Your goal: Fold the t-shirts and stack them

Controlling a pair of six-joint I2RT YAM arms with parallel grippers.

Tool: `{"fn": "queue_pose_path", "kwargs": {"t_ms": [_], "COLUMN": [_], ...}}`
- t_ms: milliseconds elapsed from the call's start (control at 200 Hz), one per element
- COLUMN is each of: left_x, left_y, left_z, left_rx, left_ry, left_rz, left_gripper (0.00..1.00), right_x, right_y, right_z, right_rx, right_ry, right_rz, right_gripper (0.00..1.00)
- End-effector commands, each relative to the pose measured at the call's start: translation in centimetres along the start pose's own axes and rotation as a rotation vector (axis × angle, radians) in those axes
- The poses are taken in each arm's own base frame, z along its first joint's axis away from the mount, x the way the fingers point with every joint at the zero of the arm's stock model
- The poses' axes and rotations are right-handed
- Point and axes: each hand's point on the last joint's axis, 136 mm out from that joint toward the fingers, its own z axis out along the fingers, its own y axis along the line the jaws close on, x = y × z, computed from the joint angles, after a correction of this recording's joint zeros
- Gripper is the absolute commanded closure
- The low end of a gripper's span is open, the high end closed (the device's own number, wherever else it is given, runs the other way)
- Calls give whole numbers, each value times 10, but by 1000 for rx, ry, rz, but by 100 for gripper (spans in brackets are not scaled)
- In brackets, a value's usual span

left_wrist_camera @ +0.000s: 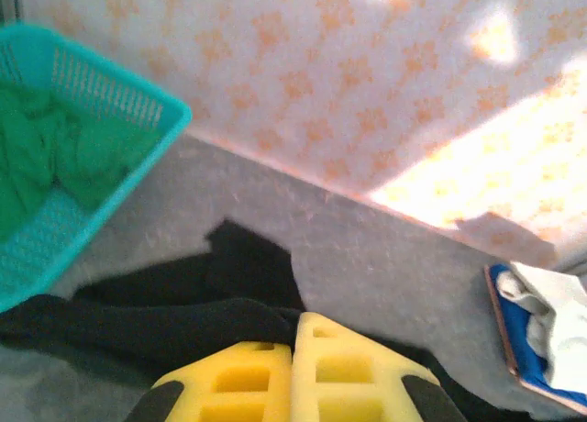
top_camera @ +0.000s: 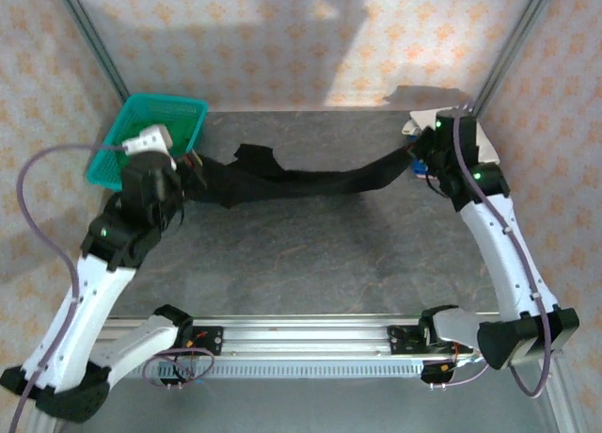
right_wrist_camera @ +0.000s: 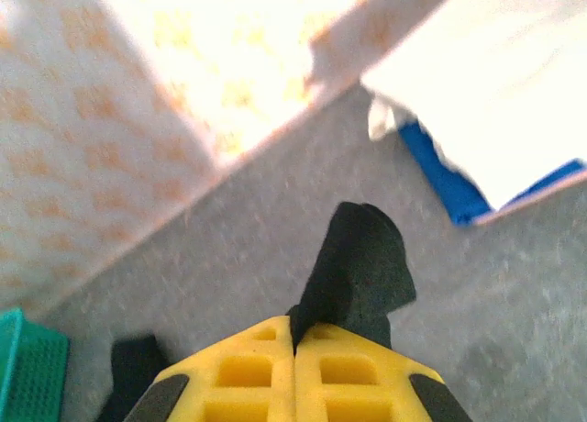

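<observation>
Top external: soft black cloth t-shirt (top_camera: 310, 182) hangs stretched, pinched by left fingers (left_wrist_camera: 229, 385) and right fingers (right_wrist_camera: 353, 376); overpulling could slip it.

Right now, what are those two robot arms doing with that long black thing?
They are holding a black t-shirt stretched between them over the grey table. The left gripper is pinched shut on the end by the teal basket, which has a green shirt in it. The right gripper is pinched shut on the other end, near a white and blue stack of shirts.
</observation>
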Motion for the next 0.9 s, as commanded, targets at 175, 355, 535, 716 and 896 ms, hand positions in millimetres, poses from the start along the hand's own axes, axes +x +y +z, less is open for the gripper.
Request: {"fn": "queue_pose_path", "kwargs": {"t_ms": [175,355,535,716,896], "left_x": [-133,-201,-255,-283,-222], "left_y": [-59,-102,-90,-93,-93], "left_z": [98,121,99,33,20], "left_rx": [-5,117,166,177,248], "left_ry": [-74,-280,-454,-564,-322], "left_rz": [222,293,185,209,242], "left_gripper": [100,100,100,100,100], "right_x": [-103,-151,-206,-232,-175], "right_y": [35,66,85,52,19], "right_z": [68,82,49,8,19], "right_rx": [228,191,85,90,176], "right_ry": [-206,-361,-494,-513,-241], "right_rz": [-37,19,76,126,-17], "right_gripper": [100,100,100,100,100]}}
